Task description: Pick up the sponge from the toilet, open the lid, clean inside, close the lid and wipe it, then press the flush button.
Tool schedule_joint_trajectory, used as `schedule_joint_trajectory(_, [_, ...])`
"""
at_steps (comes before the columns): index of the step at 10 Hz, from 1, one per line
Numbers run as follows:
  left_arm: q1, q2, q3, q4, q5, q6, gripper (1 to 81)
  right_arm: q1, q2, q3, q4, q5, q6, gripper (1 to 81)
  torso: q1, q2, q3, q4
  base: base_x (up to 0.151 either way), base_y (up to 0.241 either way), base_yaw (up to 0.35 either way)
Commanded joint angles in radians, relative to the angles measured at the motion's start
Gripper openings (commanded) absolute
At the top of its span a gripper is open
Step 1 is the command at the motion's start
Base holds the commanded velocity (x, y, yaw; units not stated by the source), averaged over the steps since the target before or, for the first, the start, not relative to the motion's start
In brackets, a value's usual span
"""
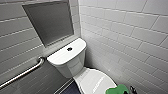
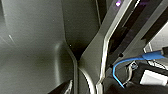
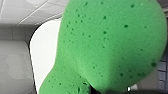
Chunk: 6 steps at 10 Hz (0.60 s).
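Note:
The white toilet (image 1: 67, 57) stands in the corner with its oval lid (image 1: 96, 81) down. On the middle of the tank top sits the small dark flush button (image 1: 69, 49). At the lower edge of the head view, just off the right side of the lid, is the bright green sponge (image 1: 117, 90), with my right gripper (image 1: 130, 89) shut on it. In the right wrist view the sponge (image 3: 110, 45) looms large and porous, with the white lid (image 3: 45, 50) behind it. My left gripper is open and holds nothing that I can see.
A steel grab bar (image 1: 22, 73) runs along the left tiled wall, below a grey recessed panel (image 1: 50, 21). The tiled wall (image 1: 130, 37) on the right stands close to the toilet. Dark floor (image 1: 67, 90) shows to the left of the bowl.

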Motion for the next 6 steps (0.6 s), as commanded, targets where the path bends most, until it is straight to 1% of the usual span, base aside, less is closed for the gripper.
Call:
schedule_joint_trajectory(1, [0.003,-0.020,0.033,0.011,0.057,0.008,81.1,-0.035,-0.151,0.135,-0.005,0.075,-0.006,1.0,0.000,0.000,0.000,0.000,0.000,0.000,0.000])
schedule_joint_trajectory(2, [0.003,-0.017,0.033,0.011,0.057,0.008,81.1,-0.041,-0.217,0.226,-0.014,0.099,-0.008,1.0,0.000,0.000,0.000,0.000,0.000,0.000,0.000])
schedule_joint_trajectory(3, [0.003,-0.015,0.035,0.014,0.057,0.008,81.1,-0.035,-0.279,0.312,-0.034,0.103,-0.012,1.0,0.000,0.000,0.000,0.000,0.000,0.000,0.000])
schedule_joint_trajectory(4, [0.001,-0.012,0.036,0.017,0.057,0.008,81.1,-0.022,-0.311,0.363,-0.052,0.120,-0.012,1.0,0.000,0.000,0.000,0.000,0.000,0.000,0.000])
schedule_joint_trajectory(6, [0.001,-0.011,0.036,0.025,0.057,0.008,81.1,0.032,-0.328,0.429,-0.083,0.119,-0.012,1.0,0.000,0.000,0.000,0.000,0.000,0.000,0.000])
